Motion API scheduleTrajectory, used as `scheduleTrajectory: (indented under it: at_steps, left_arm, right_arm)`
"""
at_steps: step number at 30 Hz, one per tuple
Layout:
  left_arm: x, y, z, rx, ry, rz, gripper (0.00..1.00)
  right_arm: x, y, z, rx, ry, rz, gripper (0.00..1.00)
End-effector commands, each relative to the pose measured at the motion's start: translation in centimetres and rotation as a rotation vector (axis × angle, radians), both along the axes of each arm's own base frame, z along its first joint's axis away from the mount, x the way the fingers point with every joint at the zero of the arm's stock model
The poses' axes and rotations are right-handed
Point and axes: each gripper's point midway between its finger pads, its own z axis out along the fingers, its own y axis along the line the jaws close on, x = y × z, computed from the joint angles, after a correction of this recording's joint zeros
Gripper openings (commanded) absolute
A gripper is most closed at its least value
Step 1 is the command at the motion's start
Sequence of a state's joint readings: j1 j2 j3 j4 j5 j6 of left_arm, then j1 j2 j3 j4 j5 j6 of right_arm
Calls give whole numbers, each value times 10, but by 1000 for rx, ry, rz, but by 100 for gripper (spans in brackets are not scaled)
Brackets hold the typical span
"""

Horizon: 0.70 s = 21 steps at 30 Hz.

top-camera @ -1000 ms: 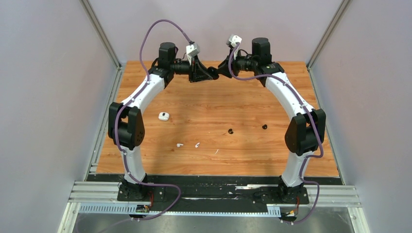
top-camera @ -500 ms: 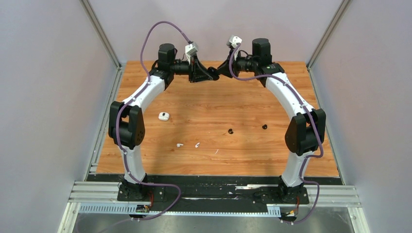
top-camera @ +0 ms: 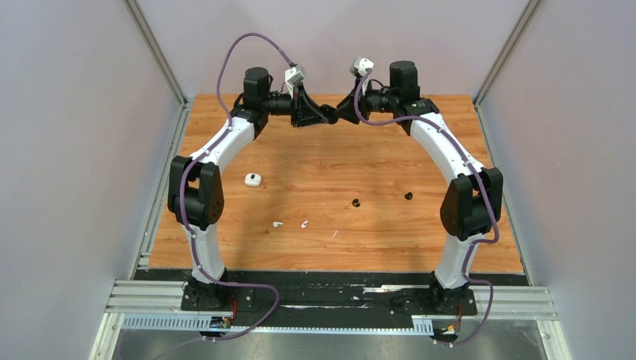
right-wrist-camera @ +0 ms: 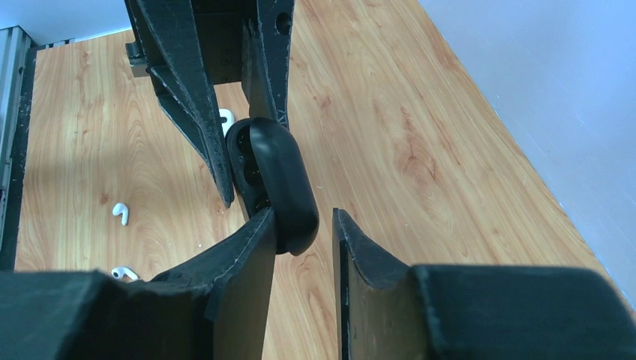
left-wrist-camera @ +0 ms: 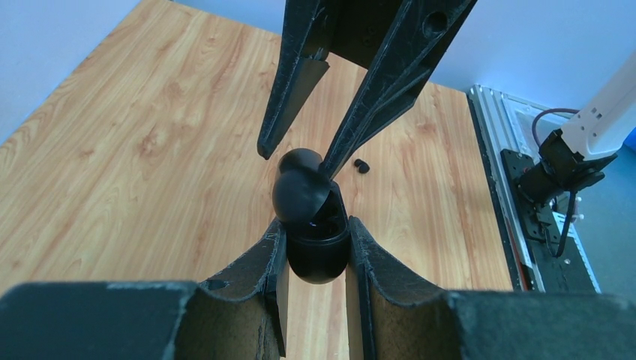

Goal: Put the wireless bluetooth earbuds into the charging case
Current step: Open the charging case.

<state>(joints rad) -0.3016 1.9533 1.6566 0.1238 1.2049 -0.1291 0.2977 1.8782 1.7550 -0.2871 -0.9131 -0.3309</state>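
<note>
The left pincer (left-wrist-camera: 316, 223) clamps the open black charging case (left-wrist-camera: 319, 259). The right pincer (right-wrist-camera: 304, 215) stands narrowly open around its lid (right-wrist-camera: 277, 169), one finger touching it.

White arms (top-camera: 225, 142), black joints (top-camera: 199, 199), purple cables (top-camera: 219, 82); end effector fingers (left-wrist-camera: 247, 285) seemingly rough black

Table (top-camera: 375, 161): wood-grain laminate, smooth, slight sheen. Black case (left-wrist-camera: 319, 255): smooth plastic, glossy, soft highlights on the lid. Left gripper (left-wrist-camera: 316, 229) and right gripper (right-wrist-camera: 304, 216): fingers matt black, grainy, rough along the edges, look like plastic. White earbuds (right-wrist-camera: 120, 213): glossy plastic. Arm shells (top-camera: 225, 142): smooth white plastic, semi-gloss; joint housings (top-camera: 201, 196) matt black. Rail (top-camera: 150, 296) at near edge: bare metal, satin. Cables (top-camera: 225, 64): smooth purple sheath. Walls (top-camera: 75, 150): flat matt
</note>
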Motion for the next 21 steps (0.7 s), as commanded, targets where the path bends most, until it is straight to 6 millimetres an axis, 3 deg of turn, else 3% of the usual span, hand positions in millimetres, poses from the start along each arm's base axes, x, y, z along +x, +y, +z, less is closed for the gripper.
scheduleTrajectory:
  at_steps: [1,9,14,21]
  left_arm:
    - [-5,-2,13,-28,-52,-46,0]
    - [-8,-2,14,-31,-59,-68,0]
    - [-9,-3,13,-34,-49,-80,0]
    - [-13,-3,15,-45,-73,-112,0]
  right_arm:
    - [3,-5,-7,-20,-10,-18,31]
    - [19,-13,5,-8,-42,-84,27]
    - [15,-10,9,12,-25,-63,26]
    - [-6,-2,4,72,80,55,24]
